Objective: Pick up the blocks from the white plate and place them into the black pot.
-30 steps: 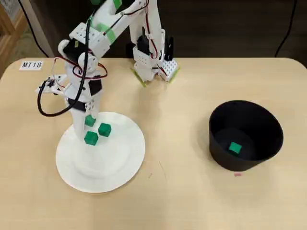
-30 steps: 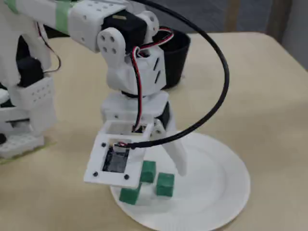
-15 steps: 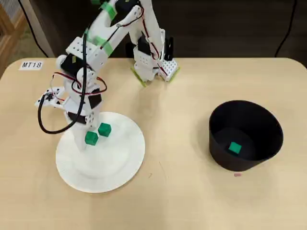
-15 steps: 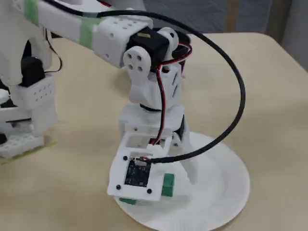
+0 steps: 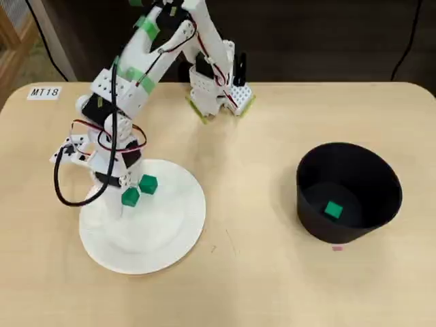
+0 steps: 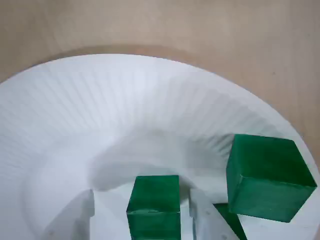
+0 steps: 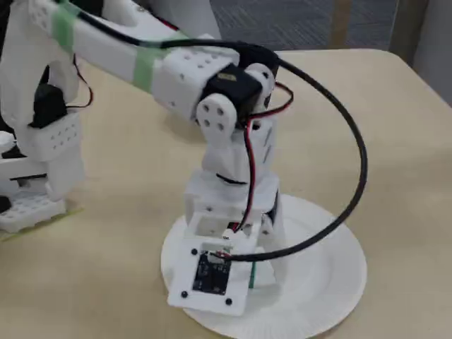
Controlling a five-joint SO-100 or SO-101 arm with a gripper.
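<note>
The white plate [image 5: 170,231] lies at the table's left in the overhead view. Two green blocks show on it, one [image 5: 130,197] at the gripper and one [image 5: 148,184] just to its right. My gripper [image 5: 126,199] is low over the plate, open. In the wrist view its white fingers [image 6: 204,220] stand either side of a block [image 6: 154,206], with a gap on the left side. A second block [image 6: 270,177] sits to the right, with a dark green sliver [image 6: 227,222] under it. The black pot [image 5: 381,204] at right holds one block [image 5: 333,210].
The arm's base [image 5: 218,92] is fixed at the table's far edge. A label reading MT18 [image 5: 45,92] lies at the far left corner. In the fixed view the arm's black cable [image 7: 353,176] loops out over the plate [image 7: 325,282].
</note>
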